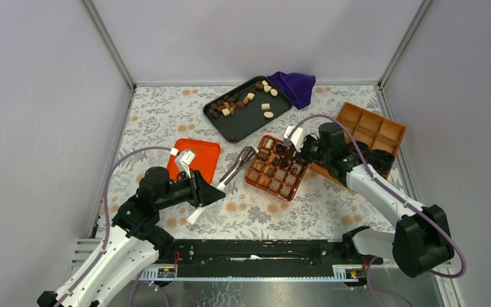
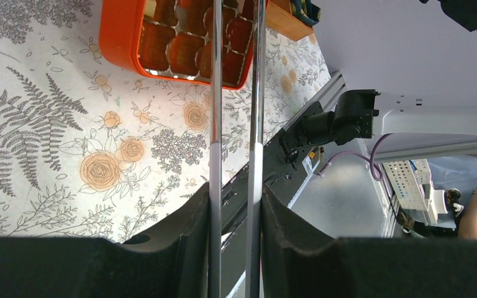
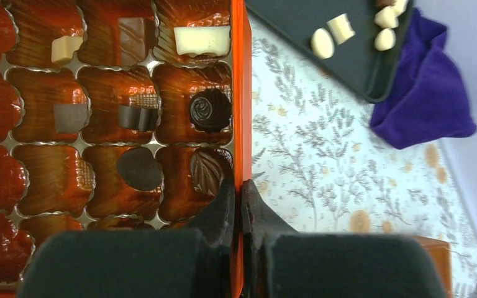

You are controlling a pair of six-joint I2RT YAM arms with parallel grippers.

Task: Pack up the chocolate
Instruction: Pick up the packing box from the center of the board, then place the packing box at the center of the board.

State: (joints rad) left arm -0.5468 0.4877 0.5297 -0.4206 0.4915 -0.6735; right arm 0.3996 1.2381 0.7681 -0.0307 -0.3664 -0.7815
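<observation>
Loose chocolate (image 1: 230,103) pieces, brown and cream, lie on a black tray (image 1: 256,118) at the back. More pieces (image 3: 210,110) sit in cups of an orange box (image 1: 249,178). My right gripper (image 1: 292,147) is shut on that box's rim (image 3: 241,93) at its far corner; in the right wrist view one fingertip (image 3: 223,202) is inside the wall and the other outside. My left gripper (image 1: 211,194) is shut on metal tongs (image 1: 233,167). Their two arms (image 2: 216,124) run between my fingers (image 2: 189,230) toward the box (image 2: 115,37), tips over its near edge.
The orange lid (image 1: 195,158) lies left of the box. A purple cloth (image 1: 294,86) is bunched behind the tray (image 3: 348,62). A brown compartment box (image 1: 371,131) with dark crinkled rolls (image 1: 377,158) stands at the right. Grey walls enclose the floral table.
</observation>
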